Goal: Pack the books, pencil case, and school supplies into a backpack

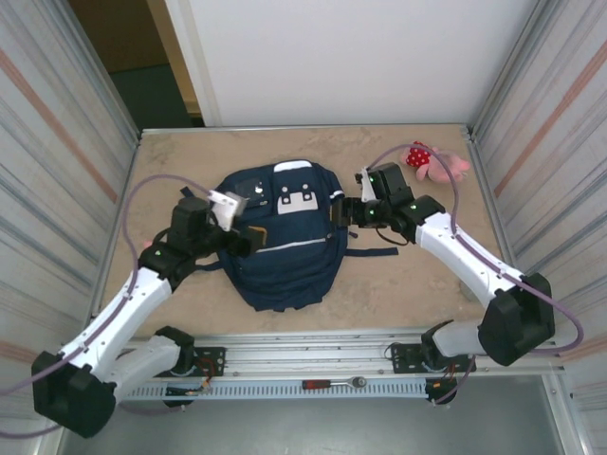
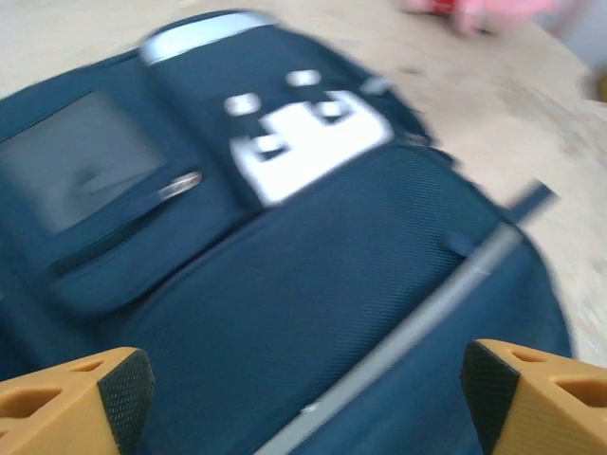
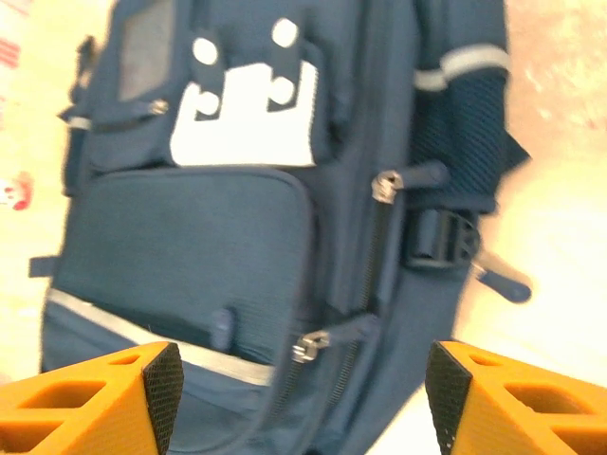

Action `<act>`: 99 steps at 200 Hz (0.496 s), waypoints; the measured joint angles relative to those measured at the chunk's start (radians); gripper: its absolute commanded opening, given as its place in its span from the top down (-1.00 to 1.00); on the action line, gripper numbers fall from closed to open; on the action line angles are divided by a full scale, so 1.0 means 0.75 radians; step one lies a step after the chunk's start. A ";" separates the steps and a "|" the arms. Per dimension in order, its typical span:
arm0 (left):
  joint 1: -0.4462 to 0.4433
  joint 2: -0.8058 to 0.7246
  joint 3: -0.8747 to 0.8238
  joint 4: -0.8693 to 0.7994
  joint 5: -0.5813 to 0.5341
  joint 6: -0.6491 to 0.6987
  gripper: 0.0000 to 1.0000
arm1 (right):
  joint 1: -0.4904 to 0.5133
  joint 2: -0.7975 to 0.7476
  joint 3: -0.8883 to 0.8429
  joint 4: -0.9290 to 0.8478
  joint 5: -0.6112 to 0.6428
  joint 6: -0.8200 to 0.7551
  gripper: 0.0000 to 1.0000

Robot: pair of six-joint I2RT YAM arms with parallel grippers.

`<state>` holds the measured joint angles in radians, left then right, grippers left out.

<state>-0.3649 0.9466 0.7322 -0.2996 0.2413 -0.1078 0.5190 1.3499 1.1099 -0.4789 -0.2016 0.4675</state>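
Note:
The navy backpack [image 1: 280,242] lies flat in the middle of the table, white patch up, its zips looking closed. My left gripper [image 1: 248,237] hovers at its left side. In the left wrist view the left gripper [image 2: 303,403] is open, its jaws wide apart over the blue fabric [image 2: 313,284] and a pale stripe, with nothing between them. At the backpack's right edge my right gripper [image 1: 343,214] is open too. The right wrist view shows the right gripper [image 3: 296,393] above a zip pull [image 3: 311,346] on the backpack [image 3: 190,246], not touching it. The books, pencil case and school supplies are out of view.
A pink plush toy [image 1: 436,163] lies at the back right of the table, blurred at the top of the left wrist view [image 2: 465,11]. A side strap [image 1: 375,251] trails right from the backpack. Metal walls close in left and right. A ratchet tool [image 1: 332,383] rests on the front rail.

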 measured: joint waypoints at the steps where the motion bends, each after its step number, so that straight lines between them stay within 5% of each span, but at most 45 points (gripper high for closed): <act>1: 0.010 -0.001 -0.003 -0.004 -0.004 -0.013 -0.75 | 0.002 0.001 0.004 -0.001 0.001 0.000 -0.38; 48: 0.137 0.098 -0.160 0.018 -0.015 -0.370 -0.67 | 0.093 0.220 0.006 0.092 0.003 0.057 -0.21; 78: 0.108 0.271 -0.267 0.113 -0.021 -0.486 -0.30 | 0.114 0.405 -0.192 0.233 0.006 0.150 0.15; 99: 0.039 0.418 -0.272 0.190 -0.072 -0.511 -0.13 | 0.111 0.437 -0.260 0.347 -0.006 0.212 0.22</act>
<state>-0.3355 1.2602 0.5282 -0.1574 0.1871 -0.4911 0.6025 1.6779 0.9150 -0.2188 -0.2058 0.6266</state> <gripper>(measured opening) 0.599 0.404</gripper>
